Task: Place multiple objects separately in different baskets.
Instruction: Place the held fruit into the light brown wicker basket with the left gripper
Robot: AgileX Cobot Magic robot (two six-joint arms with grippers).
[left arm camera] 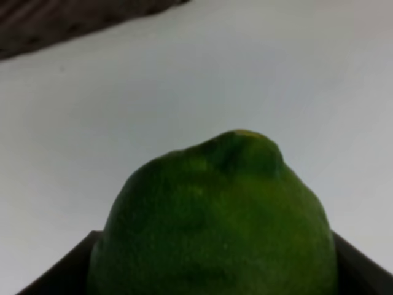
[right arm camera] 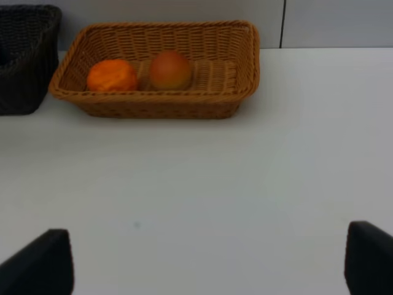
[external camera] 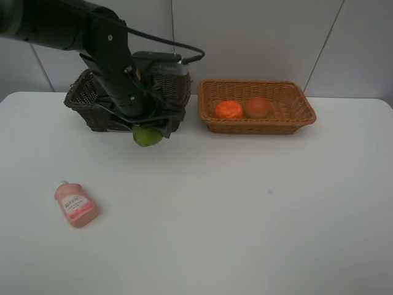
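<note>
The left tool (external camera: 148, 130) is closed around a green, lime-like round fruit (left arm camera: 215, 221), its jaws set wide to either side of it. The fruit fills the lower middle of the left wrist view. From the high camera it hangs just in front of the deep, dark brown woven wicker basket (external camera: 86, 98), apparently clear of the white surface (external camera: 245, 215).

Beside that basket stands the shallower orange-tan wicker basket (external camera: 258, 128), holding an orange tangerine (external camera: 228, 109) and a red-yellow peach-like fruit (external camera: 256, 107) next to each other. A small pink soap bottle (external camera: 75, 206) lies on its side well apart from both baskets. The right tool (right arm camera: 209, 264) is open and empty, high over bare surface.

The main risks, as I judge them:
- The round skin could slip between the jaws during the sideways carry, so the fruit would drop and roll away.
- The arm is close to the dark basket and could catch its wall and shift it.
- Letting go too high over the tan basket could make the fruit bounce off those already inside.
</note>
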